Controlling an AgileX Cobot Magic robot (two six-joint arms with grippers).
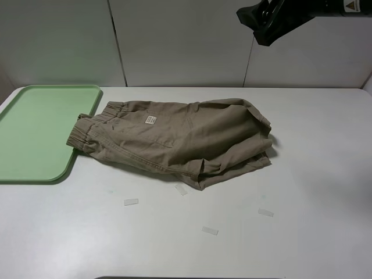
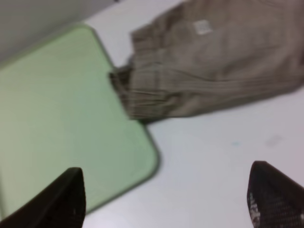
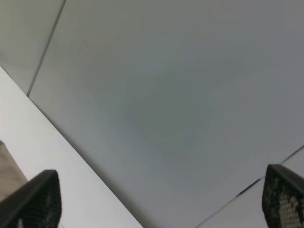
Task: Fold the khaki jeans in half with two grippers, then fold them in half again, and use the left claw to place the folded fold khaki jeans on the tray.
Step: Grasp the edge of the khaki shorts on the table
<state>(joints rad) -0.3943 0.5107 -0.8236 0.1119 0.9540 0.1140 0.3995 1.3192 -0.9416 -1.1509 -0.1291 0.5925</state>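
Nearest me, a few tape strips [image 1: 131, 202] lie on the white table [image 1: 302, 192]. My left gripper [image 2: 168, 199] hangs over the near left part of it with its jaws wide and nothing between them. Past the strips, the jeans [image 1: 180, 136] lie rumpled mid-table with the white label up. Their long axis runs left to right, tilted a little, with the waistband pointing left and slightly far and the legs bunched toward the near right. The waistband's end laps onto the right rim of the tray [image 1: 35, 133], which lies flat at the left. Far and high on the right, my right gripper [image 1: 268, 23] is also spread wide and empty, and it is aimed at the wall, not at the cloth. I judge the first fold is the step in hand. To do it well, I would bring both grippers low and pinch the near edge, left at the waistband corner and right at the hem. I would catch every layer, then carry both ends across together so the crease follows the long axis. I would also pull the waistband off the rim so it cannot snag.
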